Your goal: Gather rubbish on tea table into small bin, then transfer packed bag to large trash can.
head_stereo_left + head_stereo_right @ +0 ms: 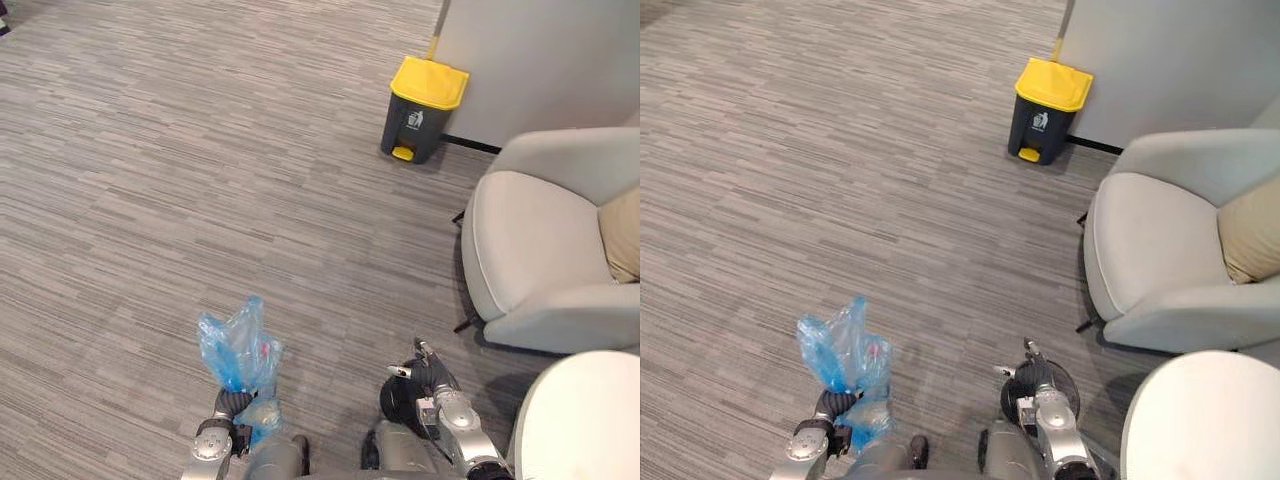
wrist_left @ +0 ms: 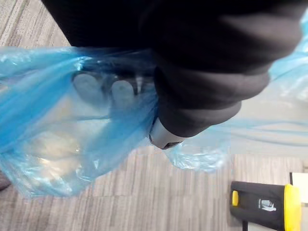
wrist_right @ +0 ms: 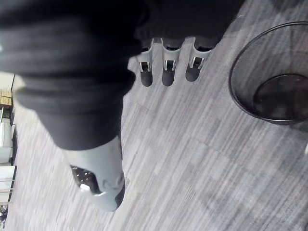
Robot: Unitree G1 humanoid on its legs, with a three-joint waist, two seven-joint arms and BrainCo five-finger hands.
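The left hand (image 1: 229,404) is clenched round the neck of the blue rubbish bag (image 1: 238,350), low at the robot's left. The yellow-lidded trash can (image 1: 424,110) stands well ahead and to the right. The right hand (image 1: 433,378) hangs relaxed and empty on that nearer side.

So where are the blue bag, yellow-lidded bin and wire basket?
blue bag (image 1: 236,350): left eye view, its upper part.
yellow-lidded bin (image 1: 428,82): left eye view, its lid.
wire basket (image 3: 243,86): right wrist view, its wall.
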